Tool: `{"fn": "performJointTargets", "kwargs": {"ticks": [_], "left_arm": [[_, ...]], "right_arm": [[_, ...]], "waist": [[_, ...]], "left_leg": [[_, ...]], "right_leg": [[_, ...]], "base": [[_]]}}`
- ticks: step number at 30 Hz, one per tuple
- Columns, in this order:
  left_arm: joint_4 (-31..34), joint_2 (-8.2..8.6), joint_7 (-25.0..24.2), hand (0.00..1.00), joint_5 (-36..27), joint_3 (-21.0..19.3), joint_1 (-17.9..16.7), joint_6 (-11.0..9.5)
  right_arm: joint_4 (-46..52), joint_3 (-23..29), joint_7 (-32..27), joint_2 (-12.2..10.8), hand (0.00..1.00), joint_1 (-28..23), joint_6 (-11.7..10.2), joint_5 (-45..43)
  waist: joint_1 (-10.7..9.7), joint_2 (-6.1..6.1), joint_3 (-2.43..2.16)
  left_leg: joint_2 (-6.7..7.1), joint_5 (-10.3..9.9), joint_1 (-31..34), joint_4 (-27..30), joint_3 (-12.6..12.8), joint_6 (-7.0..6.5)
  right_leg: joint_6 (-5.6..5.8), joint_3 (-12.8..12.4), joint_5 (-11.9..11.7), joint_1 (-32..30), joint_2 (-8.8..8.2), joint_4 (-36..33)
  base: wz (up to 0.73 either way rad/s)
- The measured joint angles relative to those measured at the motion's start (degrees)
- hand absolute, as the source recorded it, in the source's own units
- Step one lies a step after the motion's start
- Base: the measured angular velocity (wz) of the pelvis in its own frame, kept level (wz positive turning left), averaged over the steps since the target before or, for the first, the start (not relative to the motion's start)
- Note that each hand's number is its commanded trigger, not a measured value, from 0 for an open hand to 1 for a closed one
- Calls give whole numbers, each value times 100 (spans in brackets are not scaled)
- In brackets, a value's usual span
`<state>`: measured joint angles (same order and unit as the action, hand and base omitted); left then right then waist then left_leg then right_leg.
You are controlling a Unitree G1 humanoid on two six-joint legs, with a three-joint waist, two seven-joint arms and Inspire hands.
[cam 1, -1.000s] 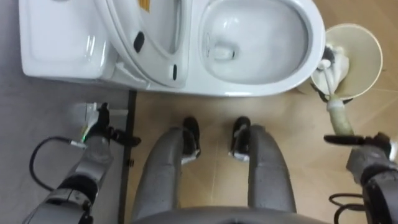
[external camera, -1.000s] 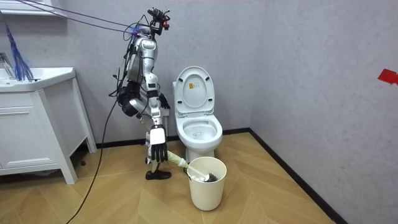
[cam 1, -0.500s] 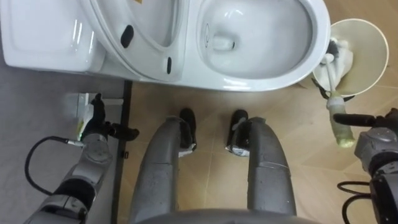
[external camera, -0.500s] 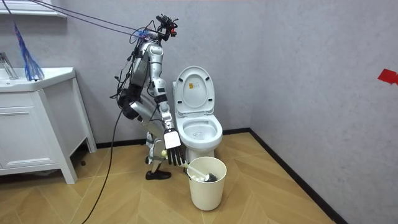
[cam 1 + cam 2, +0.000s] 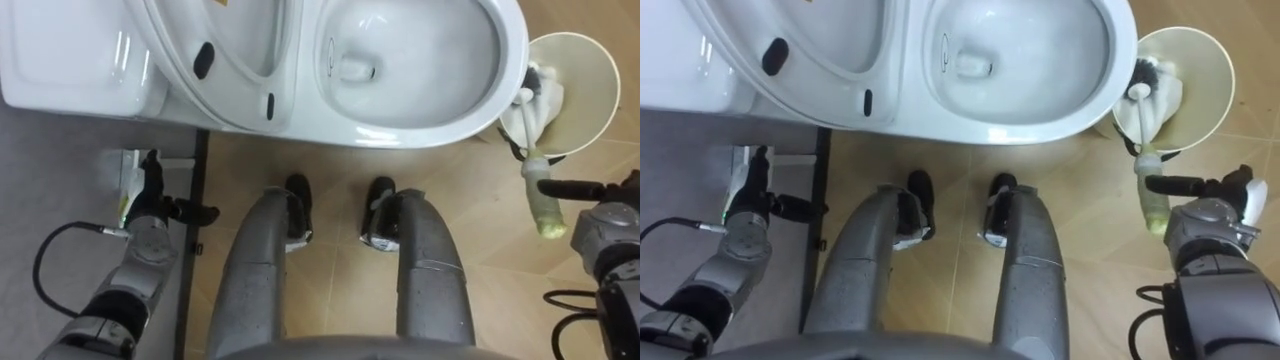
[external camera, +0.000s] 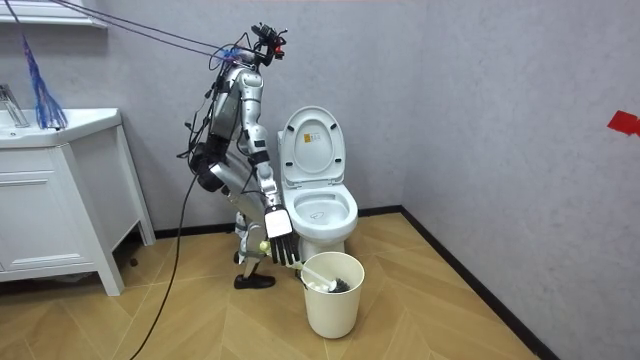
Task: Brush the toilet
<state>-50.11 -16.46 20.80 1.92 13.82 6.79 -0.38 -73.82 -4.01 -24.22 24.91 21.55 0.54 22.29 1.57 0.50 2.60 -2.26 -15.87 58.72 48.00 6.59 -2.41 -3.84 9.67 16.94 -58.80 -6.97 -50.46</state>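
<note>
- The right hand (image 5: 607,228) isn't gripping anything yet. Its fingers (image 5: 565,187) are stretched out straight over the toilet brush (image 5: 540,195) handle, not wrapped round it. Can't tell if they touch.
- The brush leans out of the cream bucket (image 5: 595,90) just ahead of those fingers, head down inside.
- I'd curl round the handle near its free end, right beneath the fingers, then lift straight up so the bucket doesn't tip.
- The toilet bowl (image 5: 420,135) is off to the left of the fingers with the lid up, so it's a short swing over.
- The left hand (image 5: 148,215) hangs open, fingers loose, beside the dark skirting board (image 5: 205,170).
- The wood-look floor (image 5: 330,200) looks slippery if it gets dripped on. There's a grey wall (image 6: 480,120), and a white vanity cabinet (image 6: 50,220) well away.
</note>
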Motion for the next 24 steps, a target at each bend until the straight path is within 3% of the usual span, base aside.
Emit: {"fn": "performJointTargets", "kwargs": {"ticks": [6,11,16,24], "left_arm": [[86,-19,100,0,-2,63,37,-90],[204,-51,153,0,-6,96,258,-81],[193,-52,151,0,-6,128,515,-81],[174,-57,227,0,-6,247,537,-131]], "right_arm": [[3,-347,136,11,0,14,-15,17],[8,-604,259,40,0,174,-49,26],[27,-618,366,50,0,298,-52,48],[-2,-828,531,182,0,484,-42,253]], "waist": [[50,8,0],[120,76,8],[251,150,9],[334,287,20]], "left_leg": [[2,-19,204,150,-89,29],[63,-51,698,546,-172,44],[120,-75,989,762,-202,96],[114,-80,1318,896,-191,141]], "right_leg": [[-41,63,29,-157,-12,-118],[-128,140,178,-624,-194,-606],[-158,119,293,-933,-269,-928],[-214,82,298,-1300,-268,-1102]], "base": [[3],[14],[15],[0]]}}
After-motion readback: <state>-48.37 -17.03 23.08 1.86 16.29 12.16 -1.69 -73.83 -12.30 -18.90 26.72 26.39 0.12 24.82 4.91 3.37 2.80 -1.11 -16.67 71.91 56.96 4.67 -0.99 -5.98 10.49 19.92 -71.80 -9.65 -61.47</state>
